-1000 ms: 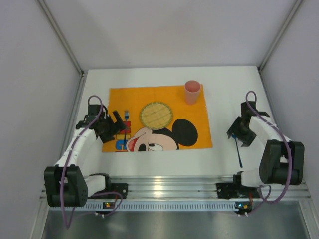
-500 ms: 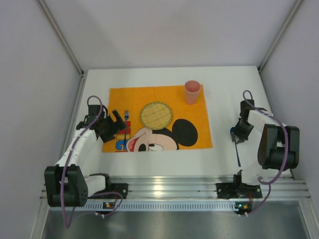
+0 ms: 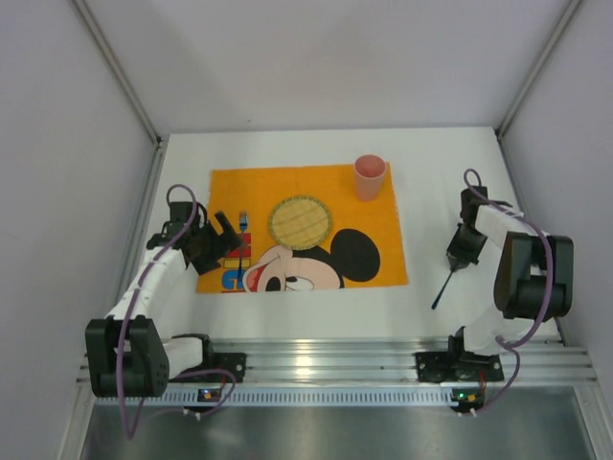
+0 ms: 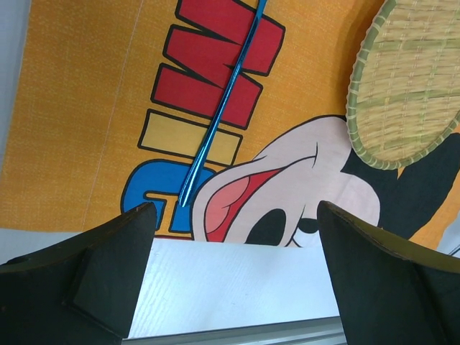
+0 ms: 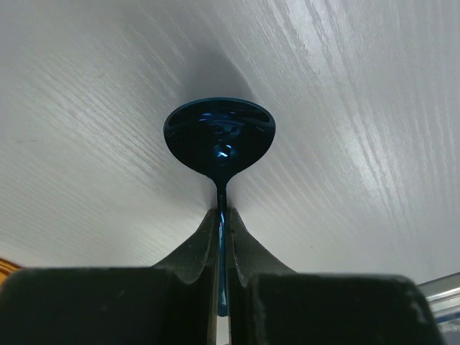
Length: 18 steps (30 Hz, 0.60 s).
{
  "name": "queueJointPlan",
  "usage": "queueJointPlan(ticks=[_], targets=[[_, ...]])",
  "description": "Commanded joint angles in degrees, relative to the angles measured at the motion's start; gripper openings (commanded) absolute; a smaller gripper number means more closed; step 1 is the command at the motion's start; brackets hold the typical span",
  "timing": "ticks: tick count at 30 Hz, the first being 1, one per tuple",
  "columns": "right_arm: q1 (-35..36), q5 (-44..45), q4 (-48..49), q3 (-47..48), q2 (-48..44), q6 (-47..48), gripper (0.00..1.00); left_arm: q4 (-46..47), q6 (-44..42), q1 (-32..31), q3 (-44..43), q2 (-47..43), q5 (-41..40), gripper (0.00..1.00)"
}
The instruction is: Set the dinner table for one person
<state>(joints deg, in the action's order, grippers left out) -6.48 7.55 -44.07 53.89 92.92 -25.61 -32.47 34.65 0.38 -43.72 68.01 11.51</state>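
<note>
Dinner table (image 3: 431, 192): white and plain, it lay under everything, in front of both my arms.
Orange cloth (image 3: 230, 187): it was spread on the table's centre and toward 9 o'clock, with a cartoon mouse printed on it.
Woven plate (image 3: 300, 220): it sat round and flat on the cloth, just toward 12 o'clock of the mouse's face.
Left claw (image 4: 233, 215): it gaped wide and empty over the cloth's 8 o'clock edge.
Right claw (image 5: 221, 215): it was out at the table's 3 o'clock side, clenched on the spoon's neck.
Pink cup (image 3: 370, 176): it stood upright at the cloth's 1 o'clock corner.
Blue spoon (image 5: 219, 135): its bowl was just past my fingertips, close over bare table. I could not tell whether it touched.
Thin blue utensil (image 4: 215, 122): it lay on the cloth's lettering, at 9 o'clock of the plate.
</note>
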Motion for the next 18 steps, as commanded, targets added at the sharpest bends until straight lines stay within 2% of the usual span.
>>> queueJointPlan(ticks=[1,5,8,12,18], targets=[[3.1,2.6,2.3,5.9,-1.9,0.6,0.00,2.1,0.4,-0.1,-2.4,0.5,-0.4,0.99],[13.6,2.7,-2.2,15.9,-3.6,-1.0,0.00,1.5,0.2,0.0,-4.2,1.9,-0.3,0.99],[24.2,1.8,-3.2,20.5,-2.2,-3.9,0.00,0.7,0.0,-0.1,-5.8,2.6,-0.3,0.99],[31.0,1.2,-2.0,25.5,3.4,-8.0,0.00,-0.4,-0.3,-0.1,-7.6,2.8,-0.7,0.99],[35.2,0.2,-0.3,32.9,13.9,-9.8,0.00,-2.9,-1.2,-0.1,-10.0,2.2,-1.8,0.99]])
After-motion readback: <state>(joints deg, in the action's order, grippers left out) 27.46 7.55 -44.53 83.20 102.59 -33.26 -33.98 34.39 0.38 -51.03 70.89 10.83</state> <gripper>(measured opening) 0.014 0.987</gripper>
